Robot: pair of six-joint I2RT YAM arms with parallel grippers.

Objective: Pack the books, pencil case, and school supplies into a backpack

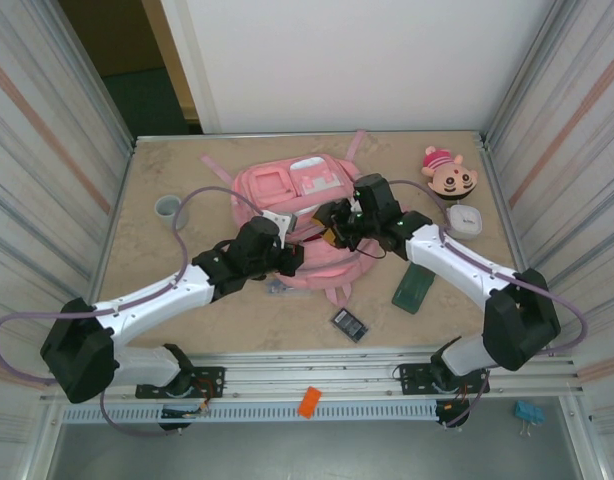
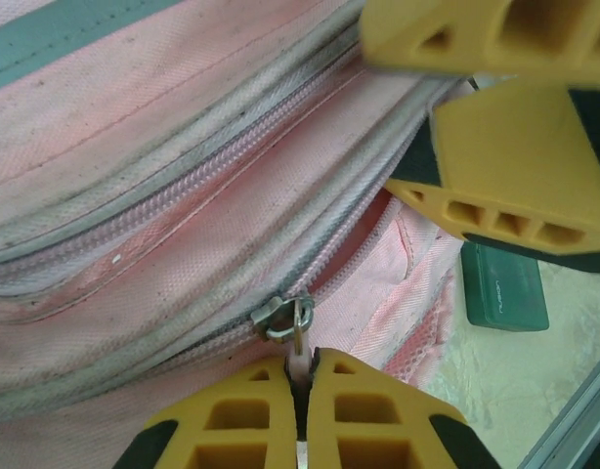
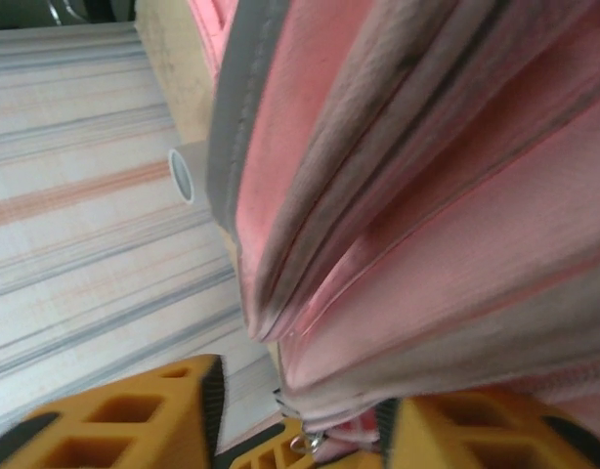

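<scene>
The left gripper (image 2: 302, 376), fingers clamped on the small metal zip pull (image 2: 283, 318) of the big pink fabric backpack (image 1: 262, 190) lying mid-table, prob. steadied the zip while the right gripper (image 3: 305, 410) had its fingers apart astride the opening's edge, prob. to spread it.

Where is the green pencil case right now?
Seen from above, the pencil case lies on the table right of the backpack, beside the right arm, with the dark calculator just left of it.
</scene>
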